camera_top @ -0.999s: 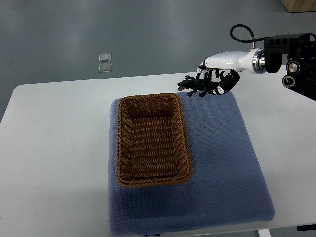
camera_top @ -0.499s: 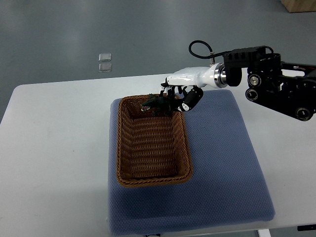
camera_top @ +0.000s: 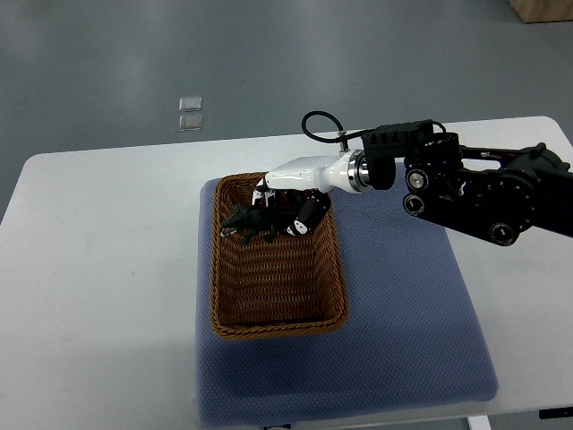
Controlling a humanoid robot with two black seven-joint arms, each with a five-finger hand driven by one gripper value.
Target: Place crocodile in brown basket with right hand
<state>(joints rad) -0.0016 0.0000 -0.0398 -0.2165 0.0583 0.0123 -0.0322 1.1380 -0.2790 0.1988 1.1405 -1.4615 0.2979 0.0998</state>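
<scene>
A dark green toy crocodile (camera_top: 246, 222) hangs over the far part of the brown wicker basket (camera_top: 333, 269), its head pointing left. My right hand (camera_top: 285, 208), white with black fingers, is shut on the crocodile's rear half. The arm reaches in from the right across the blue mat (camera_top: 403, 313). The basket stands on the mat's left half and holds nothing else that I can see. The left arm does not show.
The blue mat lies on a white table (camera_top: 98, 269). Two small clear squares (camera_top: 189, 113) lie on the grey floor beyond the table's far edge. A cable loop (camera_top: 315, 125) rises from the right wrist.
The right hand has carried the crocodile leftward, from beyond the basket's far right corner to above its far end, and a little lower.
</scene>
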